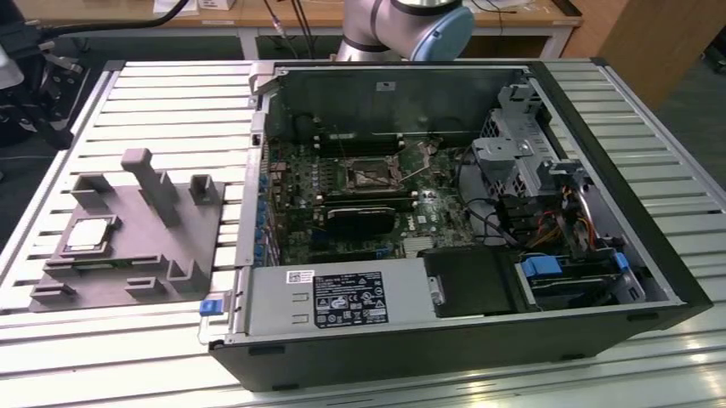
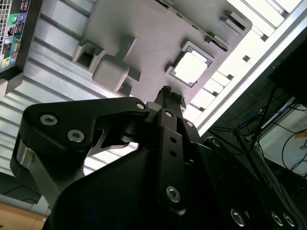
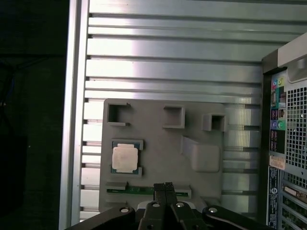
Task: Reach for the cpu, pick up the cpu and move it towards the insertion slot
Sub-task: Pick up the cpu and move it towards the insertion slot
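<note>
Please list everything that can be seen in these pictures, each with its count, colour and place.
cpu: one, silvery top, in a recess of the fixture, at the exterior view's left.
insertion slot: one, silver frame with dark centre, on the motherboard.
fixture: one, grey, on the table beside the case.
computer case: one, black, open, at the exterior view's right.
table: one, ribbed aluminium, under everything.
robot arm: one, grey with blue cap, behind the case.
tool: one, black, shut and holding nothing, over the fixture, apart from the cpu.

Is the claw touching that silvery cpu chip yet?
Apart. In the first wrist view, bare grey fixture shows between the claw and the cpu.
</note>
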Robot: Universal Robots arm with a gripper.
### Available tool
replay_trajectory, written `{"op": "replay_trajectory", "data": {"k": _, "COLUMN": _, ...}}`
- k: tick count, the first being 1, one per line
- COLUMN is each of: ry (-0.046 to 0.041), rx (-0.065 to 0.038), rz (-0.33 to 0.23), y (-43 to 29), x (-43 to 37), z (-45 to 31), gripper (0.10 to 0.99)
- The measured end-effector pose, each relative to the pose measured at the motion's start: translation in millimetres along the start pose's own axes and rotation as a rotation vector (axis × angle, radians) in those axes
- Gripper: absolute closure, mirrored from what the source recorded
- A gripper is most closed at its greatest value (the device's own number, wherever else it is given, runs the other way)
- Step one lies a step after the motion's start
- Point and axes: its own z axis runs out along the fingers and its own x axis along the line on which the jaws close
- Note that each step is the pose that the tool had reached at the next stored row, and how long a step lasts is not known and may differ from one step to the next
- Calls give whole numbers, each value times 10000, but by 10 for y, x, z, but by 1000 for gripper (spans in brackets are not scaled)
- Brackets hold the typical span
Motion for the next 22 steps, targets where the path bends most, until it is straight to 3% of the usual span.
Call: {"op": "replay_trajectory", "data": {"k": 22, "ry": -30, "rx": 38, "rz": -1, "y": -2, "x": 106, "z": 130, "gripper": 980}}
